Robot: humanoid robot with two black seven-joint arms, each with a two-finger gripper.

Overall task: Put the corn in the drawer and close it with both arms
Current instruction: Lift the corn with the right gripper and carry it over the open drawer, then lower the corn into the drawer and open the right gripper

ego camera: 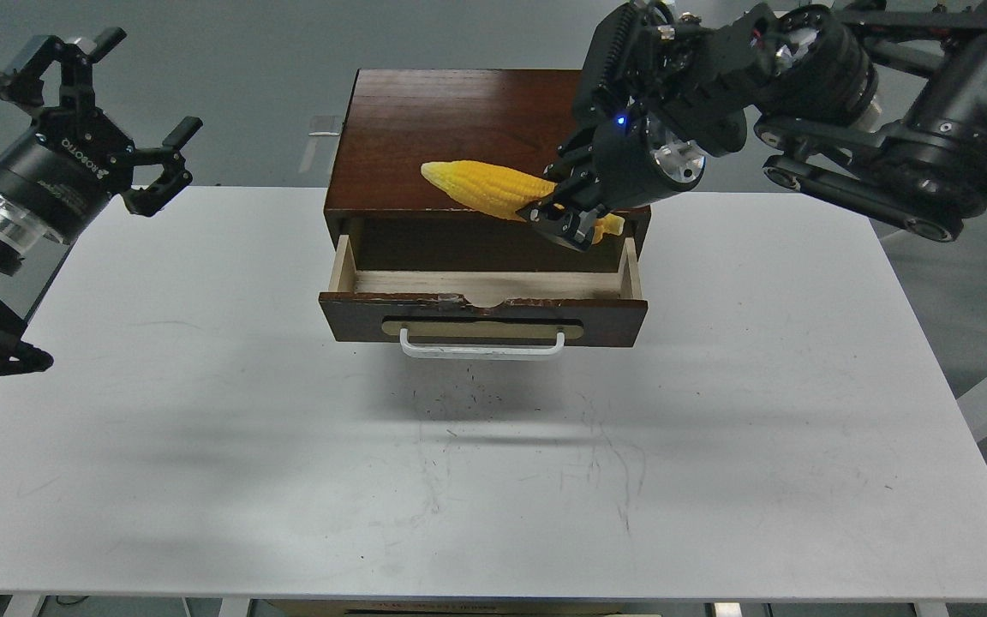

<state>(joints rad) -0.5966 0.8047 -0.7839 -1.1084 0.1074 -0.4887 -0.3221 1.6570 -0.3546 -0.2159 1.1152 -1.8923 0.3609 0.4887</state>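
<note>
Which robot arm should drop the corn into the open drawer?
Right. The right gripper already grips the corn just above the open drawer; the left gripper is open, far off to the side.

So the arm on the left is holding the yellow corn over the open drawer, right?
Not quite. In the head view, it's the right gripper that holds the corn over the open drawer. The left gripper is open and empty, off to the side.

White "ROBOTIQ" lettering on the black body of the left end effector (108, 111), no other legible text
</note>
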